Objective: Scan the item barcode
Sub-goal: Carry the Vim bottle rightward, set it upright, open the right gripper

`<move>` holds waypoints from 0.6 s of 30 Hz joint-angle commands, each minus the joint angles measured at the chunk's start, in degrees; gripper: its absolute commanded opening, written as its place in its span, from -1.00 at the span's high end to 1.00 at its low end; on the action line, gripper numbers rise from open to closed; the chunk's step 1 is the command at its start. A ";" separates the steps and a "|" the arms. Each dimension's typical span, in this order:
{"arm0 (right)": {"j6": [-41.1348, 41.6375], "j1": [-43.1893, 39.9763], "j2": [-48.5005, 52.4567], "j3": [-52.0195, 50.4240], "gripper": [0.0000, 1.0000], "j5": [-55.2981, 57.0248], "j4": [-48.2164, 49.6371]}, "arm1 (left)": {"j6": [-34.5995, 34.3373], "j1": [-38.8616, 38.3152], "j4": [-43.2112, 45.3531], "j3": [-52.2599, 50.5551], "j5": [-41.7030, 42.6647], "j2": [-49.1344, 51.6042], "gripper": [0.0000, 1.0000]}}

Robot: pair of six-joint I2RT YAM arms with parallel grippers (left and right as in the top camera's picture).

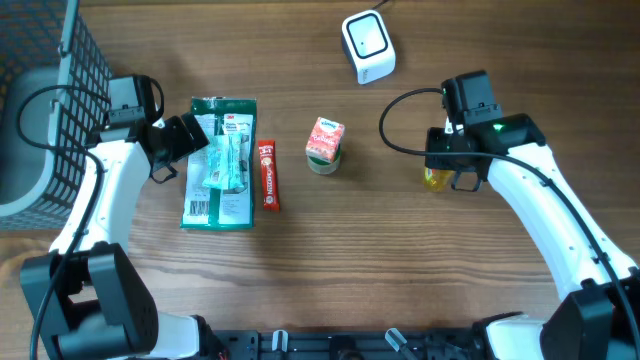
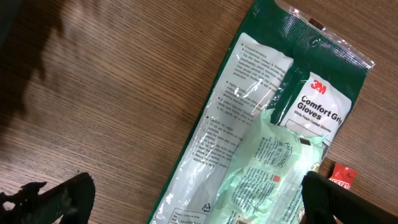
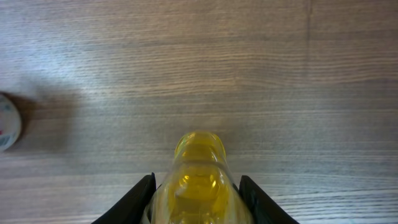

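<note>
Mock shop checkout: white barcode scanner [image 1: 367, 45] on a wooden counter [image 1: 400, 260], packaged goods [image 1: 220, 165] near it, a wire basket [image 1: 55, 95] well apart.

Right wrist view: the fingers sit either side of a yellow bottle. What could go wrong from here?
The yellow bottle looks smooth and rounded, so it may twist in the right gripper on the way to the scanner.
No barcode shows on it, so it may face the scanner wrongly.
The open left gripper hangs over the glove packet and could snag it.
</note>
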 commanded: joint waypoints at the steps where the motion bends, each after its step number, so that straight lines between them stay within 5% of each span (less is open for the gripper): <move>1: 0.37 0.33 2.29 -0.15 0.55 3.32 1.18 | -0.31 0.22 0.17 0.52 0.46 -1.20 -1.00; 8: 0.48 0.33 4.79 -0.15 0.36 3.08 1.11 | -0.31 0.22 0.17 0.52 0.46 -1.20 -1.00; 11: 0.50 0.33 4.90 -0.15 -0.08 3.08 1.09 | -0.31 0.22 0.17 0.52 0.46 -1.20 -1.00; 18: 0.46 0.33 4.90 -0.15 -0.59 2.16 1.07 | -0.31 0.22 0.17 0.52 0.46 -1.20 -1.00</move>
